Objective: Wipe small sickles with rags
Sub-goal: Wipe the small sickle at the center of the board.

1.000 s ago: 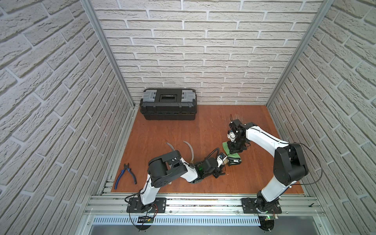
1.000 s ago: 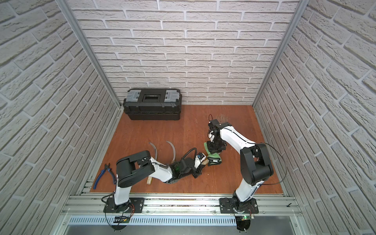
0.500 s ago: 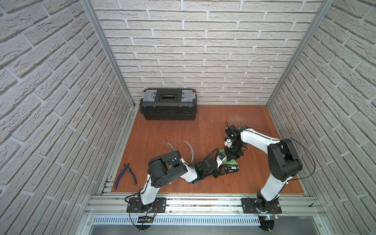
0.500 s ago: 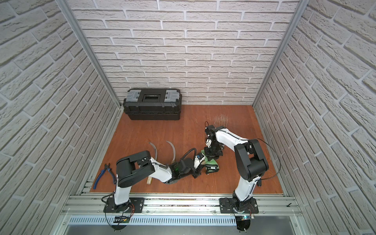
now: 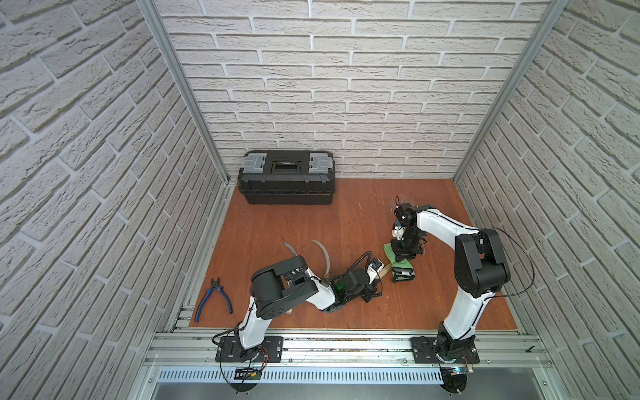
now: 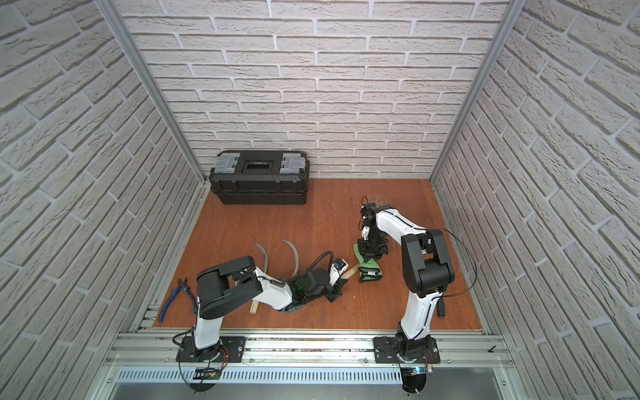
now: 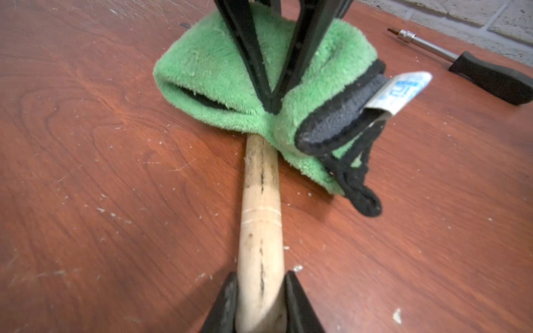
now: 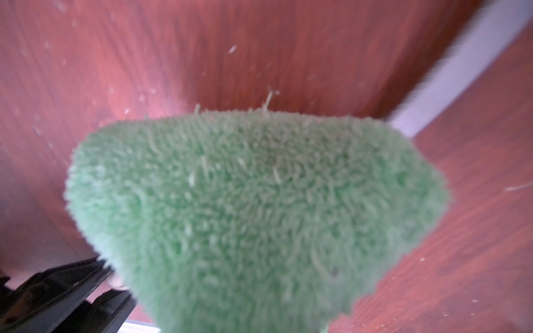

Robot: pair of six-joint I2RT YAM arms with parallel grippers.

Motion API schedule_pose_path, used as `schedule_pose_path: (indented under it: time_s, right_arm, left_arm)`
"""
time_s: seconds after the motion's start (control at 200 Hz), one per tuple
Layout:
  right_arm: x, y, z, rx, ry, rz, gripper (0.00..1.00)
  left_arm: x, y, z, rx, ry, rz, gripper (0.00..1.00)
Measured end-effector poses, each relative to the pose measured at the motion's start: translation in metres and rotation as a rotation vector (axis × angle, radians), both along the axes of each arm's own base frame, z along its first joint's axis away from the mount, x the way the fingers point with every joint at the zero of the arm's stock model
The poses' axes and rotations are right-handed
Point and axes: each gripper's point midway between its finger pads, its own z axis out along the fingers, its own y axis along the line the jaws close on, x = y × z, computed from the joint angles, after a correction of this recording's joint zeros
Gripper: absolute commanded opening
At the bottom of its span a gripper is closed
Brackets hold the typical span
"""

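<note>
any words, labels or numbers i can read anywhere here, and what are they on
Nothing reads cleanly.
White tag on the green cloth: blue print, too blurred to read.
Sickle handle: no print on the part that shows.
Black toolbox: too small in both top views; no lettering can be made out.

White brick-patterned walls (image 5: 346, 86) enclose three sides of a reddish-brown wooden desk (image 5: 294, 221) (scuffed, flecked with pale dust). Aluminium posts (image 5: 187, 93) stand at its back corners. A black toolbox (image 5: 286, 181) sits along the back edge, near the left corner.
</note>
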Motion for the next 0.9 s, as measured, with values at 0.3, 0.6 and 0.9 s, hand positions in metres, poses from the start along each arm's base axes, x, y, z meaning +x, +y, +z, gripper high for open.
schedule_pose_path:
  time_s: [0.3, 0.6, 0.9]
  right_arm:
    - [0.014, 0.003, 0.032, 0.046, -0.138, -0.007, 0.03]
    - [0.017, -0.004, 0.072, 0.073, -0.266, -0.039, 0.03]
    - [0.014, -0.026, 0.073, 0.066, -0.284, -0.112, 0.03]
  left_arm:
    - [0.0, -0.002, 0.006, 0.062, 0.054, 0.006, 0.63]
    - [0.012, -0.011, 0.034, 0.099, 0.094, -0.01, 0.63]
    - [0.047, -0.033, 0.064, 0.108, 0.136, -0.063, 0.61]
